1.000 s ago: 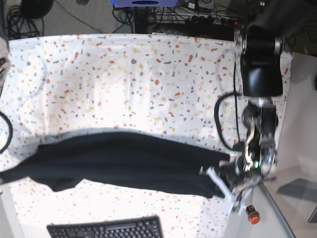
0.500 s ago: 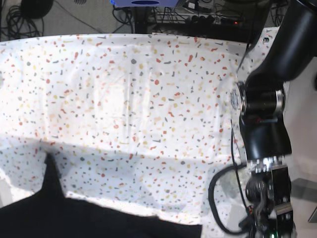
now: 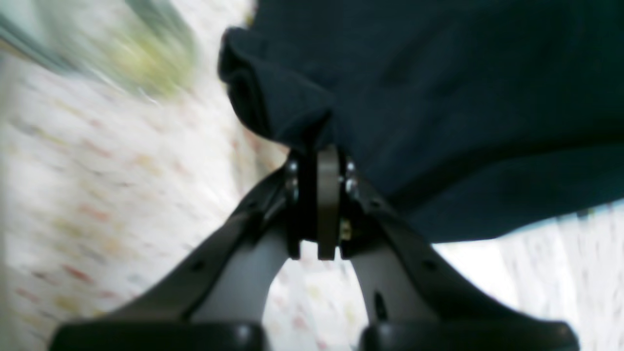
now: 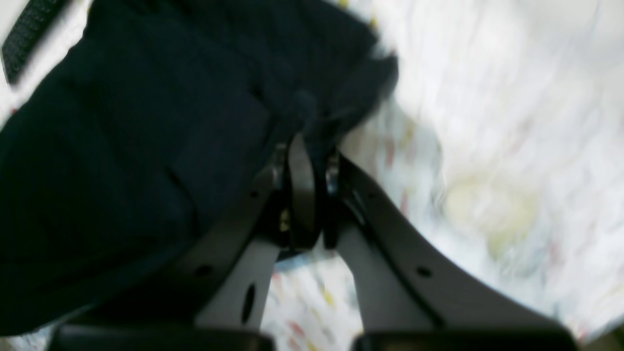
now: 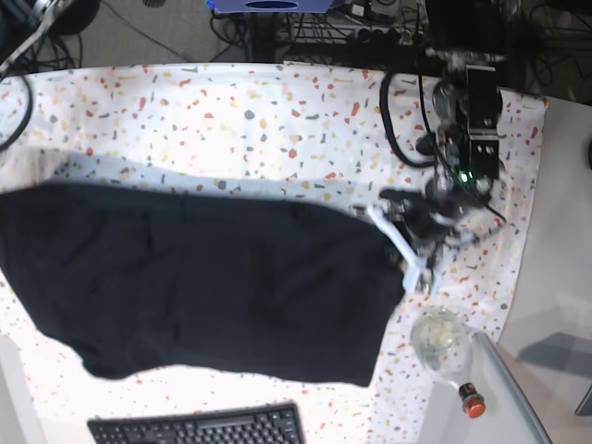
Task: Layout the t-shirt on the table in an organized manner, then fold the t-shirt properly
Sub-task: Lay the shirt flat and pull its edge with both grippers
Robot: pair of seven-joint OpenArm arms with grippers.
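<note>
The shirt point(image 5: 203, 287) is a wide spread of matte black soft cloth, stretched across the base view from its left edge to just past the middle, over the table point(image 5: 231, 120), whose white cover is flecked with red, orange, yellow and grey. Its upper edge runs nearly straight, while the lower edge sags in a loose curve toward the keyboard point(image 5: 199, 427), a flat black slab of small keys at the bottom of the frame. A pale shadow band lies on the cover just above the shirt's upper edge. At the shirt's left end the right gripper point(image 4: 307, 146) is out of the base view; in its own blurred wrist view its black, jointed fingers are pressed together, pinching a bunched fold of the cloth, with the dark fabric filling the left of that picture. At the shirt's right corner the left gripper point(image 5: 407, 242) is likewise clamped on a gathered edge; its wrist view shows the fingers point(image 3: 327, 195) closed on a rolled, thick hem. Whether the cloth rests on the table or hangs a little above it is hard to tell, as both wrist views are smeared. Just right of the shirt's lower corner lies a round, clear, glassy thing point(image 5: 441, 338), and beside it a small red button point(image 5: 473, 403).
</note>
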